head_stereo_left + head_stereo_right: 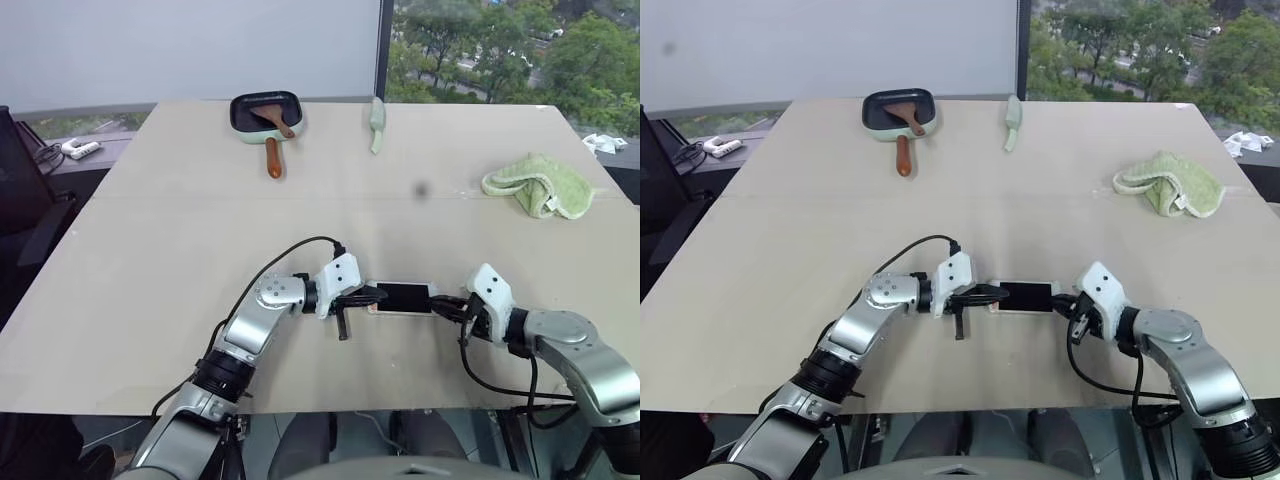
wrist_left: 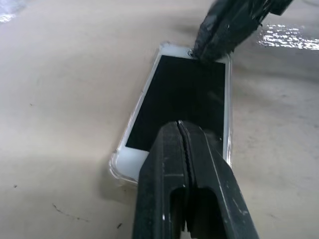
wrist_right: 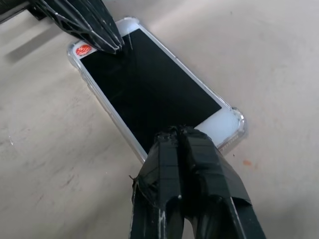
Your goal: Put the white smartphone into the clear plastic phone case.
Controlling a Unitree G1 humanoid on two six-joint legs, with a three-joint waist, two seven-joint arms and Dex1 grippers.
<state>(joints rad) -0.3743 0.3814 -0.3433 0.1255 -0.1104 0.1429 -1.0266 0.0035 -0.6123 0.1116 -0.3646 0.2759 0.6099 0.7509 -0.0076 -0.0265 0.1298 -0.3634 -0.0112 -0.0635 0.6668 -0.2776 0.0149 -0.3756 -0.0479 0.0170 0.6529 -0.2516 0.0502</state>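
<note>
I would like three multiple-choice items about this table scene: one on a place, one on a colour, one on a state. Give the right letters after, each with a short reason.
1. Where does the white smartphone lie?
A. inside the dark pan at the far edge
B. on the table between the two hands
C. under the green cloth

2. What colour is the crumpled cloth on the right side of the table?
A. light green
B. red
C. black

3. How do the fingers of the left hand stand?
A. wide apart
B. closed on the pan handle
C. shut together, tips over the phone's screen

Answers:
1 B: the phone lies flat, with the left hand at one end and the right hand at the other, the clear plastic phone case showing around its edge.
2 A: the cloth is pale green.
3 C: the left wrist view shows no gap between the fingers.
</note>
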